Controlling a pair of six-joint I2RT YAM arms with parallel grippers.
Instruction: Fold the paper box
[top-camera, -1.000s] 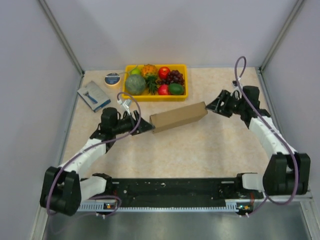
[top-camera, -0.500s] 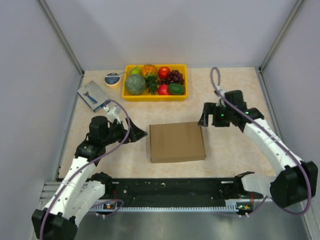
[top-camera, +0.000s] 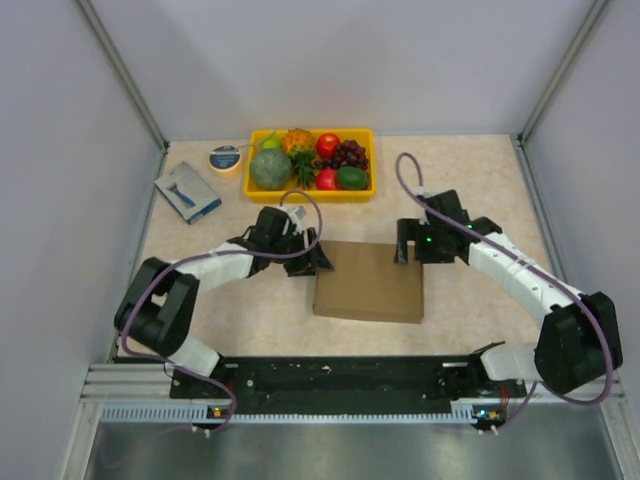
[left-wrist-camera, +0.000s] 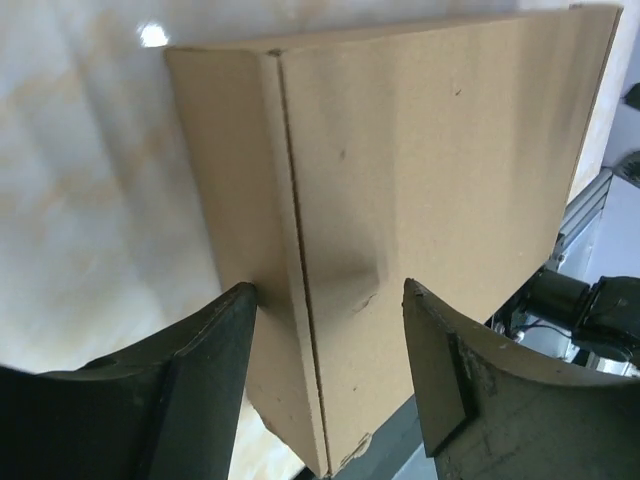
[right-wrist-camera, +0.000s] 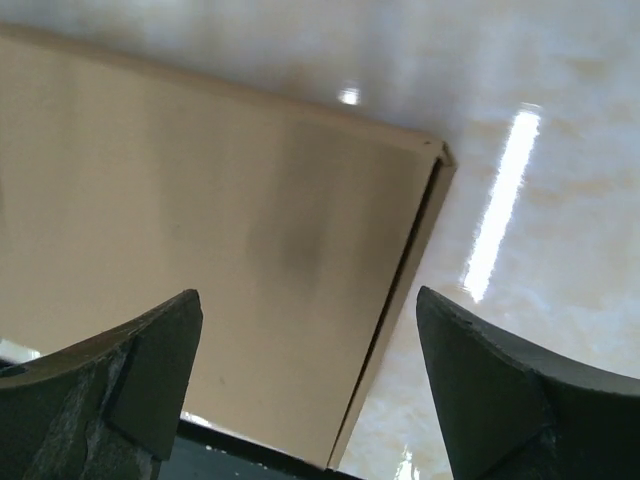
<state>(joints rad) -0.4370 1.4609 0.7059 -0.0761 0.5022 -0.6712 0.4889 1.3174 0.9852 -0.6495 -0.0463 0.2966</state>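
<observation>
The paper box (top-camera: 368, 285) is a closed, shallow brown cardboard box lying flat on the table, slightly skewed. My left gripper (top-camera: 319, 264) is at its far left corner. In the left wrist view the left gripper (left-wrist-camera: 328, 292) stands open astride the paper box (left-wrist-camera: 430, 150) along its left edge, one finger (left-wrist-camera: 215, 370) beside the side wall. My right gripper (top-camera: 403, 250) is at the far right corner. In the right wrist view the right gripper (right-wrist-camera: 308, 296) is open wide over the paper box (right-wrist-camera: 200, 220), whose right edge runs between the fingers.
A yellow tray (top-camera: 310, 197) of plastic fruit stands just behind the box. A blue-and-grey packet (top-camera: 188, 192) and a small tape roll (top-camera: 225, 157) lie at the back left. Grey walls enclose three sides; the arms' black rail (top-camera: 340, 385) runs along the near edge.
A second ago both grippers held the box up between them. It then lay flat with both grippers off it. Now both have come in to its far corners and it sits slightly further right.
</observation>
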